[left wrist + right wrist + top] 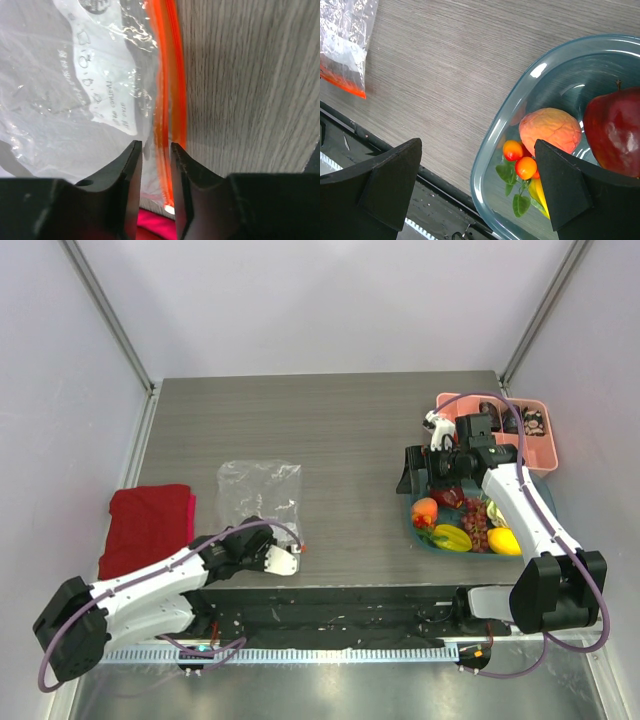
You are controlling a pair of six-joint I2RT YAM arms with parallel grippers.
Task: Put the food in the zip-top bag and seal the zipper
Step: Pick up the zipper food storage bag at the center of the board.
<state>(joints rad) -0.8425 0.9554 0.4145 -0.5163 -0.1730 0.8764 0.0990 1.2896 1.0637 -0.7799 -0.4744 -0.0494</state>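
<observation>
Fingers at left (pixel 131 170) narrowly straddle the zipper (pixel 172 75); right fingers (pixel 390 185) gape.

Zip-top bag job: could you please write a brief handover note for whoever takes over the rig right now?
Left gripper: jaws narrow, either side of the orange-red zipper strip on the clear plastic zip-top bag; grip unconfirmed.
Right gripper: wide open, empty, over the blue-green translucent bowl.
Plastic toy fruits: in that bowl. Bag lies flat and empty on the table.
Done: nothing bagged.
Left: load fruit into bag, seal zipper.
</observation>
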